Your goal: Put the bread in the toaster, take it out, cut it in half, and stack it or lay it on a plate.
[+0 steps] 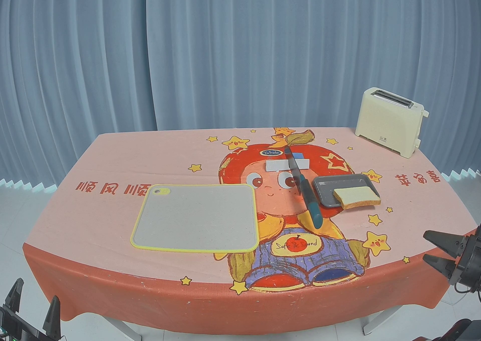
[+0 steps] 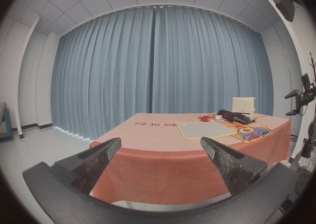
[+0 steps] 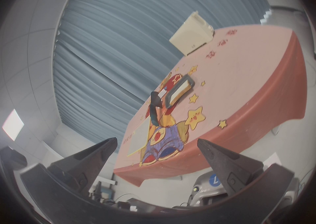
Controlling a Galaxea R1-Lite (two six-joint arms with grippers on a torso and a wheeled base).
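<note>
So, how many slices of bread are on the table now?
1: the bread slice lies on the grey tray, right of the knife. Inside the toaster is hidden.

Low, left arm (image 1: 20, 324) and right arm (image 1: 468, 257), jaws wide apart.

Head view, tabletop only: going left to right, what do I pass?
cutting board → knife → grey tray holding the bread → toaster
</note>
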